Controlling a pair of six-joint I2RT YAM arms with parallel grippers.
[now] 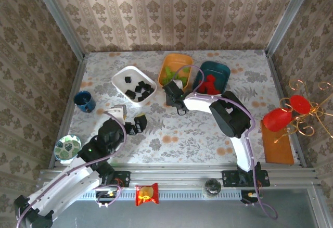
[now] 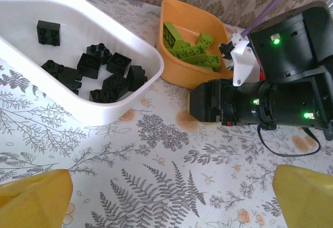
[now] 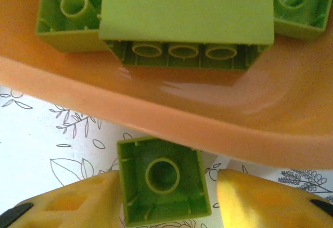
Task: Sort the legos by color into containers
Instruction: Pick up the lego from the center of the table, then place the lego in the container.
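At the near rail I log one snack packet [image 1: 146, 194].

Left gripper [image 2: 166, 202]: over bare table [image 2: 156, 150], short of the white tray [image 2: 154, 64]. Jaws spread as wide as they go, nothing between them.

Bowl [image 1: 67, 149], cup [image 1: 84, 101]: left side of the table, well apart from the trays.

Right gripper [image 3: 166, 189]: low at the table, just before the near rim of the orange tray [image 3: 156, 116]. Jaws part-closed on either side of one square brick [image 3: 162, 178], green, hollow side toward my wrist camera, lying on the table just outside that rim. One finger [image 3: 78, 202] meets it, and a sliver of table shows beside the other. It is not yet gripped.

White tray: black bricks [image 2: 104, 72], loose.

Orange tray: green bricks [image 3: 187, 25], long and square.

Teal tray [image 1: 223, 71]: just right of the orange, red bricks [image 1: 209, 85] inside.
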